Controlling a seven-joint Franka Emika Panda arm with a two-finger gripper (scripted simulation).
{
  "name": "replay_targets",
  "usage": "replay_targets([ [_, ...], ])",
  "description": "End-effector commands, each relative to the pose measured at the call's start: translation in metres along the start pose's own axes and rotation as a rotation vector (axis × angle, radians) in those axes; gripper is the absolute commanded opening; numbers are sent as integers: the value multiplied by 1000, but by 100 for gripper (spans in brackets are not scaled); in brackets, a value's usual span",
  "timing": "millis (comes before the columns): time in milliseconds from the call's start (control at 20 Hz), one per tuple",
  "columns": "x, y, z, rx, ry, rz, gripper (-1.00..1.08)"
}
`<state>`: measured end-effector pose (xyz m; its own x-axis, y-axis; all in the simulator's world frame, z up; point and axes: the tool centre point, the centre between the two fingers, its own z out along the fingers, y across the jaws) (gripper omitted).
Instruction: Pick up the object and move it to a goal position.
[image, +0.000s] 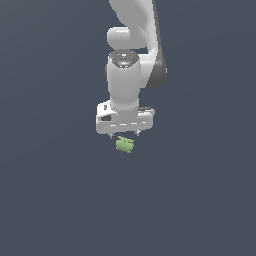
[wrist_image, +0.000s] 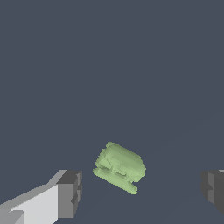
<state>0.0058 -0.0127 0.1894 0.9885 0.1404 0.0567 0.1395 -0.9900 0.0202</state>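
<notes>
The object (image: 124, 145) is a tiny light-green knobbly block, seen in the exterior view just under the white hand of the arm. My gripper (image: 124, 135) hangs directly over it, fingers pointing down. In the wrist view the object (wrist_image: 119, 167) lies between the two dark fingertips (wrist_image: 70, 194), with a narrow gap on the left, a wide one on the right and no contact. The gripper (wrist_image: 141, 190) is open and holds nothing. The object sits nearer one finger than the other.
A plain dark grey-blue surface (image: 60, 200) fills both views. The white arm (image: 131, 65) rises above the hand toward the top of the exterior view. No goal marker shows.
</notes>
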Motion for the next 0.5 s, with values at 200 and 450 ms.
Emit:
replay_targets([
  [200,-6,1,12,0,-9,-133,100],
  [450,-12,1,25,2,-17,-268,100],
])
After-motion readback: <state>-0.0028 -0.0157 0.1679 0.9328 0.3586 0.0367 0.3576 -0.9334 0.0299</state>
